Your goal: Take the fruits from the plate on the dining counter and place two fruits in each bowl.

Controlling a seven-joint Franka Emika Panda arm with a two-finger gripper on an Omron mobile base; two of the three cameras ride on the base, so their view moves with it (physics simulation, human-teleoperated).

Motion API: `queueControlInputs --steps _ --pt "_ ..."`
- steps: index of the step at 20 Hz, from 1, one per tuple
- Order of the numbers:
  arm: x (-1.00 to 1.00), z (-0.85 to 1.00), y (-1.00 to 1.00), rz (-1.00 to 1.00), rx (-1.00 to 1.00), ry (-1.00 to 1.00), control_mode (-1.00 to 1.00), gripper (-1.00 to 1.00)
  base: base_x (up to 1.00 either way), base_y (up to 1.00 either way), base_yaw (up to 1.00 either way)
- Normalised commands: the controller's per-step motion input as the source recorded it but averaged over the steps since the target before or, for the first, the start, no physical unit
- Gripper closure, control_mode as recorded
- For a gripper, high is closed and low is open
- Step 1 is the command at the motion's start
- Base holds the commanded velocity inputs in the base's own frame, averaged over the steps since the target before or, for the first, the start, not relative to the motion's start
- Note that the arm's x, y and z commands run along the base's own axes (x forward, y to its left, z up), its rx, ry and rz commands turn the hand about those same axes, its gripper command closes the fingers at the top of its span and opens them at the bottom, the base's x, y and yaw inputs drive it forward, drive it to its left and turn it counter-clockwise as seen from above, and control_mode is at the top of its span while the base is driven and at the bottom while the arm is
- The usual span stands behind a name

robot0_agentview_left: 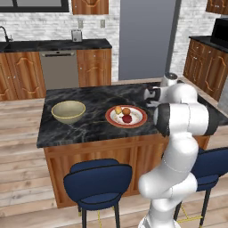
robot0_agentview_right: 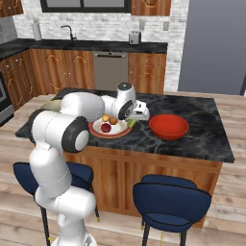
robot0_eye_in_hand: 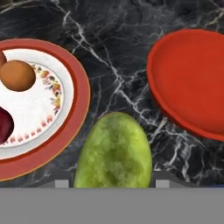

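Green fruit [robot0_eye_in_hand: 114, 151] sits clamped in the tool [robot0_eye_in_hand: 113, 183], filling the space between the two tips in the hand view, so the tool is closed on it. It hangs over bare black marble, between the plate [robot0_eye_in_hand: 74, 131] and the red bowl [robot0_eye_in_hand: 192, 83], touching neither. From the right side the fruit shows as a small green sliver under the white hand, just beside the plate's right edge. On the plate lie three more fruits: an orange one [robot0_eye_in_hand: 17, 75], a dark red one [robot0_eye_in_hand: 4, 126] and a yellow-orange one [robot0_agentview_left: 117, 109], huddled close together toward the middle. The red bowl stands to the robot's right of the plate, near it but apart, with nothing seen inside. The beige bowl [robot0_agentview_left: 68, 111] stands on the other side of the plate, well apart, also showing a bare inside. All of it rests on the counter [robot0_agentview_left: 89, 129], with two blue stools [robot0_agentview_left: 98, 180] drawn up along its near side.
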Motion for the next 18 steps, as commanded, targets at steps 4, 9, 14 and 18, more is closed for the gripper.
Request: queueControlInputs --steps 4,9,14,18 --pt "0.0 0.18 -0.73 -0.21 0.0 0.11 -1.0 1.0 0.0 0.0 0.0" --pt "0.23 0.0 -0.85 -0.17 0.05 0.02 -1.0 1.0 0.0 0.0 0.0" --pt "0.33 -0.02 -0.57 -0.06 0.12 0.01 -1.0 1.0 0.0 0.0 0.0" --pt "0.26 -0.28 -0.49 -0.02 0.04 0.02 -1.0 1.0 0.0 0.0 0.0"
